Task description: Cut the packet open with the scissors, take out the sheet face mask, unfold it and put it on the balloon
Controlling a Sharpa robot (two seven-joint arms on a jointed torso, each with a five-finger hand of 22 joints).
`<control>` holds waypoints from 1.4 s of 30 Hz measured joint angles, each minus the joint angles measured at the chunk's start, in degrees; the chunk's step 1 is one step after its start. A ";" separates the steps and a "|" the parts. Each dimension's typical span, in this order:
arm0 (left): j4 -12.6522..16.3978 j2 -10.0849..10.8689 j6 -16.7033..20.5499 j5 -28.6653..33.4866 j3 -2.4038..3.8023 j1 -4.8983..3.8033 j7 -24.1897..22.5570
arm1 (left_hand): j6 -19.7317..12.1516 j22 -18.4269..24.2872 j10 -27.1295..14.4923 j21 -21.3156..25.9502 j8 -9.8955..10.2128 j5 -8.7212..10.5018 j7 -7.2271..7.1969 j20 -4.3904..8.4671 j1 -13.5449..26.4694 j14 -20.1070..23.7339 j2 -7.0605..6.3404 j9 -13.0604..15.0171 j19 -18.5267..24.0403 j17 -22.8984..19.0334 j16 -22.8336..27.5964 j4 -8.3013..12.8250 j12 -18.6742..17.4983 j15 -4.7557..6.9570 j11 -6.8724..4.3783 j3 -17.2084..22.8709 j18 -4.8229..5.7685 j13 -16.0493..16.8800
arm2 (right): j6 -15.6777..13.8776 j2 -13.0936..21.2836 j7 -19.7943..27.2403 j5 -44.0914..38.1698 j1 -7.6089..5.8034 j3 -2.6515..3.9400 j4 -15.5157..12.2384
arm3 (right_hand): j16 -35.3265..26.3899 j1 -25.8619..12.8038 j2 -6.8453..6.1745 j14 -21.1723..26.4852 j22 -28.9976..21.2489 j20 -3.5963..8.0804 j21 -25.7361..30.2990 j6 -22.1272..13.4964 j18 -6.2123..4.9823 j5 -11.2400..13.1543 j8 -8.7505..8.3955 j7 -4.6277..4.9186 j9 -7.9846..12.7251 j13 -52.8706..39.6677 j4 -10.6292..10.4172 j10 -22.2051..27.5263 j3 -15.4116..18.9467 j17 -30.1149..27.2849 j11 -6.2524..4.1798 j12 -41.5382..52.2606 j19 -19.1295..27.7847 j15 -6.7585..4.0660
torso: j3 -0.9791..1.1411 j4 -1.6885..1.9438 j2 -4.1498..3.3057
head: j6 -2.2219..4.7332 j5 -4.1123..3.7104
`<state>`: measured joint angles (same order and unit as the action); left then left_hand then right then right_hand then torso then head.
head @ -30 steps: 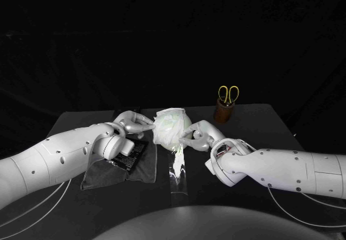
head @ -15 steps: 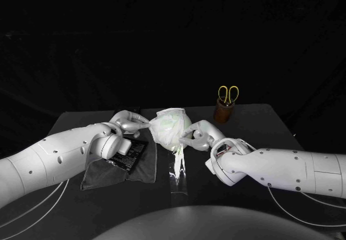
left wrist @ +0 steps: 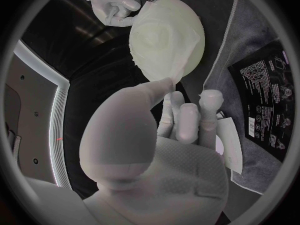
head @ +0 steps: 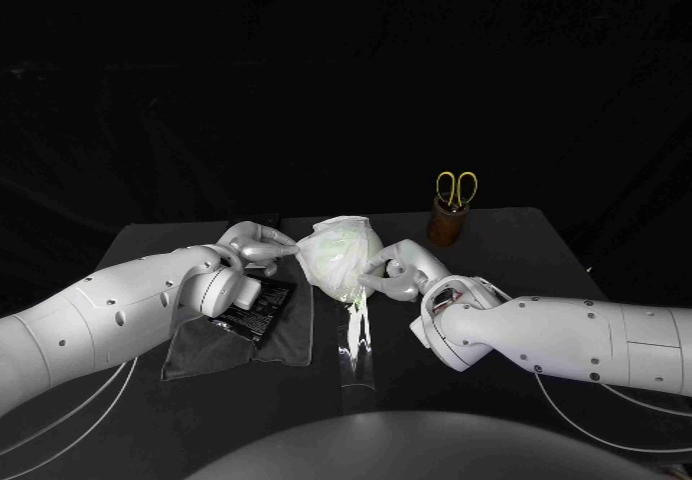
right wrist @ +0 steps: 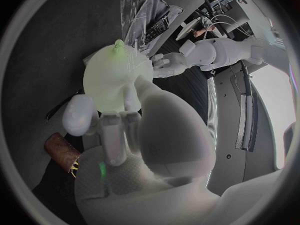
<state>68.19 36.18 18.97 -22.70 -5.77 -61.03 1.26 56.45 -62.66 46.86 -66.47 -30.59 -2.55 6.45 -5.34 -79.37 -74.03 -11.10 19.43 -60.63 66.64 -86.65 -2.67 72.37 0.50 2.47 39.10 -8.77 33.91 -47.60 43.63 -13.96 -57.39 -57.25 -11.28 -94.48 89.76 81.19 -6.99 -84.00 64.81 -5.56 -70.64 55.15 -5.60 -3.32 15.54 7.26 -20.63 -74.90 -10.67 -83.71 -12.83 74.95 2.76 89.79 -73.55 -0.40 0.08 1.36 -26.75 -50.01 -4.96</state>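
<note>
1. The sheet face mask [head: 332, 248] is a pale, wrinkled sheet. It lies draped over the balloon [right wrist: 111, 82] and covers its top and sides.
2. The balloon stands up off the counter [head: 548, 250] between the two robot hands. In the right wrist view its light green skin and knotted green tip show.
3. The left robot hand [head: 257, 245] is at the balloon's left side. It is grasping the mask: the left wrist view shows an edge of the sheet pinched at its thumb tip, with its other fingers [left wrist: 187, 117] curled just behind.
4. The right robot hand [head: 404, 270] is at the balloon's right side, opposite the left one. Its fingertips lie against the covered surface. I cannot tell whether it pinches the mask or only touches it.
5. A clear glossy strip [head: 353, 345] lies on the counter. It runs from under the balloon toward the robot.
6. The packet [head: 257, 312] is black with white print and lies flat to the balloon's left, near it, partly under the left arm.
7. A grey cloth [head: 238, 350] is spread beneath the packet and reaches further from the balloon on the robot's side.
8. The scissors [head: 457, 187] stand with their yellow handles up in a brown holder [head: 447, 228]. They are beyond the balloon and to its right, apart from both robot hands.
</note>
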 measured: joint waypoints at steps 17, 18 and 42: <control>-4.14 -1.96 -1.95 -5.45 0.00 -0.06 1.19 | -0.11 -0.41 -1.19 -0.31 -0.26 0.02 -0.10 -0.10 0.22 -0.93 -0.22 1.60 -0.51 0.97 -0.33 0.64 -0.03 0.10 -0.21 -0.64 0.01 -1.10 | 0.00 -0.27 0.01 -0.01 -0.01 0.02 0.25 | 0.04 0.00 0.00 0.09 0.00 0.00 0.04 0.02 0.00 0.00 -0.26 -0.01 -0.04 -0.05 0.00 0.01 0.00 -0.03 -0.01 -0.12 0.00 0.09 | 0.05 -0.03 0.02 | 0.00 -0.10; -4.37 -2.11 -2.06 -5.70 0.00 -0.06 1.27 | -0.12 -0.41 -1.19 -0.31 -0.26 0.02 -0.10 -0.10 0.38 -0.93 -0.06 1.60 -0.51 1.09 -0.33 0.79 -0.22 0.10 -0.21 -0.79 0.02 -1.11 | 0.00 -0.28 0.01 -0.01 -0.01 0.02 0.26 | 0.04 0.00 0.00 0.09 0.00 0.00 0.04 0.02 0.00 0.00 -0.26 -0.02 -0.03 -0.05 0.00 0.01 0.00 -0.03 -0.01 -0.17 0.00 0.09 | 0.05 -0.03 0.02 | 0.00 -0.10; -8.79 -3.98 -4.30 -9.19 0.00 -0.15 3.71 | -14.52 -0.02 -5.19 0.36 12.43 -0.10 4.30 -2.49 1.55 -1.72 -2.32 -1.06 -1.62 1.93 -0.94 2.83 -0.32 -2.99 3.83 -7.10 0.41 -1.06 | -0.01 -0.30 -0.01 -0.01 -0.01 0.02 0.36 | -0.16 0.00 0.00 0.10 0.01 0.00 0.10 0.12 0.00 0.00 -0.23 -0.12 -0.02 -0.02 0.00 -0.12 0.00 -0.04 0.12 0.00 0.00 0.10 | 0.02 -0.01 -0.01 | 0.00 -0.28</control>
<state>59.40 32.20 14.67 -31.88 -5.77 -61.19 4.97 41.93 -62.68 41.66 -66.11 -18.16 -2.65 10.75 -7.82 -77.82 -75.75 -13.42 18.37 -62.24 68.58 -87.59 0.15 72.05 -2.49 6.31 32.01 -8.35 32.85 -47.60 43.33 -13.97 -57.40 -57.26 -11.26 -94.12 89.60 81.19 -6.99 -83.90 64.82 -5.55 -70.55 55.27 -5.60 -3.32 15.31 7.15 -20.65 -74.92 -10.68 -83.83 -12.83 74.91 2.87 89.79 -73.55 -0.30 0.10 1.35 -26.75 -50.01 -5.24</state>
